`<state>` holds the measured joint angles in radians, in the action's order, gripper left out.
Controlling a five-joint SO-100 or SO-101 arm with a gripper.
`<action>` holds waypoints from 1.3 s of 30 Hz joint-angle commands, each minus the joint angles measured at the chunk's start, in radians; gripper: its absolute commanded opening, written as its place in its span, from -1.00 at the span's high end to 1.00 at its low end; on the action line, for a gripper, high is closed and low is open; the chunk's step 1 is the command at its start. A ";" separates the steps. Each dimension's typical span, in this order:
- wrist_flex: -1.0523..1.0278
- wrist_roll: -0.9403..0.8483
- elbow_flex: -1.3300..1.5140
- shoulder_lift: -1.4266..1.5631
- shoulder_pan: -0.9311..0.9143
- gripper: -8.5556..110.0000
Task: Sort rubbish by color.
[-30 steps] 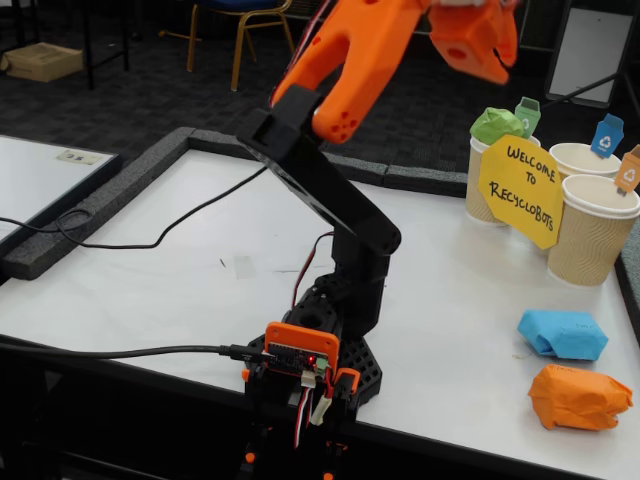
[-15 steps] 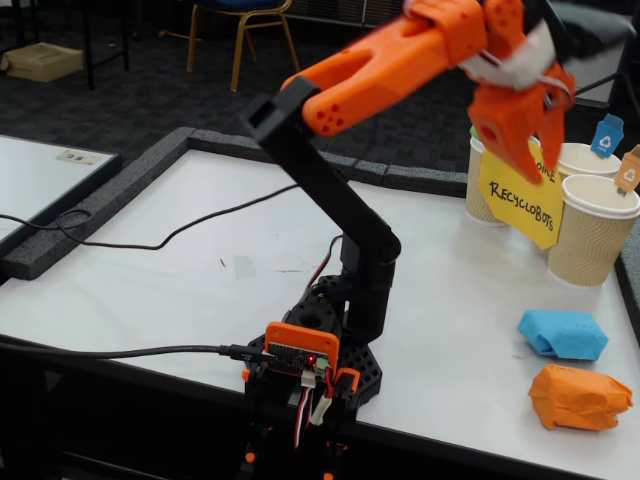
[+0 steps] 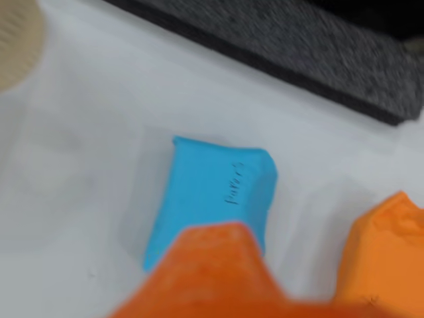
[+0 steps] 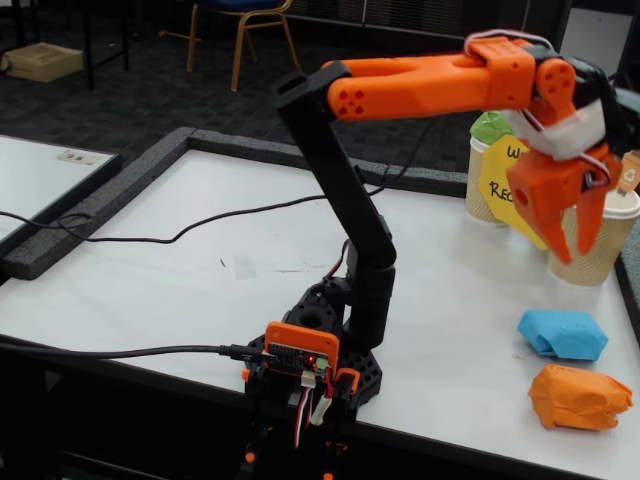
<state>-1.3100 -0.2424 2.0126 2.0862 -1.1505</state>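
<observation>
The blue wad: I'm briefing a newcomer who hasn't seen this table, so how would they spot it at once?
In the fixed view, start at the white table and go to its right side, below the paper cups. Two crumpled wads lie there; the blue wad is the one nearer the cups, under the gripper with its open jaws. Its neighbour, the orange wad, lies closer to the table's front edge.
</observation>
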 commanded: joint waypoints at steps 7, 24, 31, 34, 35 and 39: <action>0.101 -0.385 -0.002 -0.080 -0.067 0.85; 0.179 -1.368 0.020 -0.241 -0.092 0.85; 0.201 -1.493 -0.018 -0.308 -0.060 0.85; 0.204 -1.491 -0.037 -0.313 -0.029 0.85; 0.204 -1.486 -0.043 -0.313 -0.020 0.85; 0.202 -1.480 -0.095 -0.314 0.014 0.85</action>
<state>-1.1244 -1.6736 2.0663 1.7487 -1.1796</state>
